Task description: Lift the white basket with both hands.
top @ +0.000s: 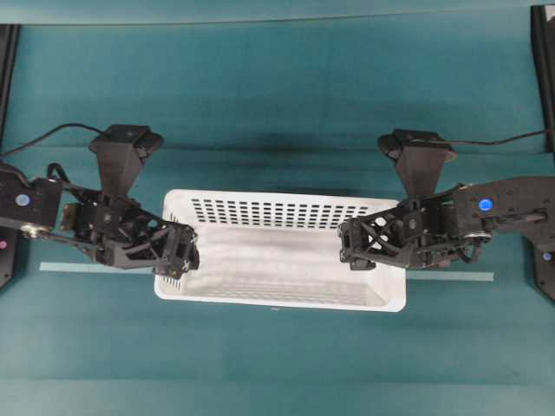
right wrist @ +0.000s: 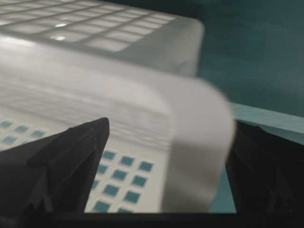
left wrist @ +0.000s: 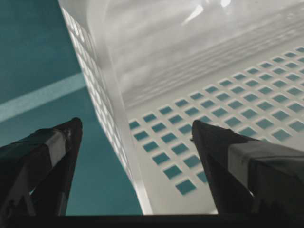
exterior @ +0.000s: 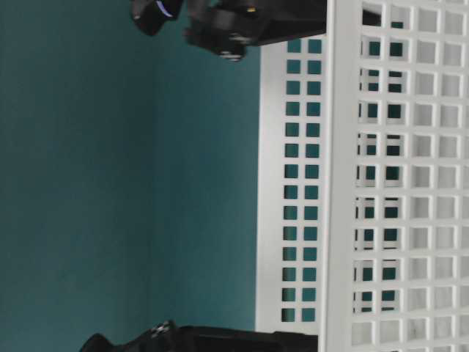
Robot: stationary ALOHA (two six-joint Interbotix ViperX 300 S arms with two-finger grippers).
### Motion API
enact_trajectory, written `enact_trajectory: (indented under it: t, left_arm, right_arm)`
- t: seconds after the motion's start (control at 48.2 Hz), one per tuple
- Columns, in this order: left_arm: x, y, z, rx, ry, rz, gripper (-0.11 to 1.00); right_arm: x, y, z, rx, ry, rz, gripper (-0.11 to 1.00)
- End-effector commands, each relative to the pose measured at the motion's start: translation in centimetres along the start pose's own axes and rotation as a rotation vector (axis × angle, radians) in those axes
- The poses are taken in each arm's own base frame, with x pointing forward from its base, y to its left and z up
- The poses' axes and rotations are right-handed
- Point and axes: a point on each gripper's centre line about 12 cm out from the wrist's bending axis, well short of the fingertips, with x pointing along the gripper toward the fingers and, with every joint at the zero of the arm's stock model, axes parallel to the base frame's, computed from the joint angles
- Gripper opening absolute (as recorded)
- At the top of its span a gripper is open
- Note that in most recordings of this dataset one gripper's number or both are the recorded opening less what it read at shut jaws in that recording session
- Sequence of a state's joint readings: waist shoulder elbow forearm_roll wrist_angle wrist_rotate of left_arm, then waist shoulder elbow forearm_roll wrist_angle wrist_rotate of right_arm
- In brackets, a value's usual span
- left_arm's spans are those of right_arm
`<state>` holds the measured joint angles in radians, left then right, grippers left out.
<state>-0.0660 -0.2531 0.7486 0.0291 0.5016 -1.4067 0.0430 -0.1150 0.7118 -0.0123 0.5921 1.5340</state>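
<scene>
Overhead: my two end effectors, left end effector (top: 184,260) and right end effector (top: 349,245), straddle opposite short rims of one white basket (top: 286,260), which sits on the table (top: 277,104) holding nothing. Left wrist: fingers (left wrist: 57,156) spread wide astride the wall, gripping nothing. Right wrist: likewise spread astride the rim.

Bare teal surface (top: 277,87) at twelve and six o'clock of the white basket (top: 286,264); three and nine blocked by arms, fingers (left wrist: 223,142) straddling each end wall.
</scene>
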Motion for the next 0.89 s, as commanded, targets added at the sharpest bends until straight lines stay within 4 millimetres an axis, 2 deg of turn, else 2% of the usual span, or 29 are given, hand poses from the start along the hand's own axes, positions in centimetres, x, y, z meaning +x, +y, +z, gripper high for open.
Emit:
enact_trajectory:
  t: [0.0,0.125,0.311,0.395,0.644,0.872]
  left_arm:
    - [-1.0,-0.6,0.1,0.008,-0.008,-0.036,0.93]
    - [-2.3,-1.1,0.2,0.010,-0.015,-0.075,0.93]
    - [-4.9,-1.5,0.3,0.012,-0.027,-0.135,0.93]
    - [-6.2,-1.3,0.3,0.022,-0.034,-0.162,0.93]
    - [-10.8,-1.9,0.5,0.104,-0.079,-0.316,0.93]
    - [-13.9,-1.7,0.5,0.243,-0.144,-0.437,0.93]
  right_arm:
    - [-1.0,0.7,-0.1,-0.015,-0.002,0.060,0.92]
    - [-2.2,0.7,-0.1,-0.010,-0.001,0.084,0.92]
    - [-4.3,-1.5,0.3,-0.006,-0.005,-0.023,0.92]
    - [-5.7,-1.8,0.6,-0.008,-0.010,-0.024,0.92]
    - [-10.8,-0.7,0.8,-0.095,-0.042,0.213,0.92]
    - [-14.6,-0.7,1.0,-0.322,-0.149,0.528,0.92]
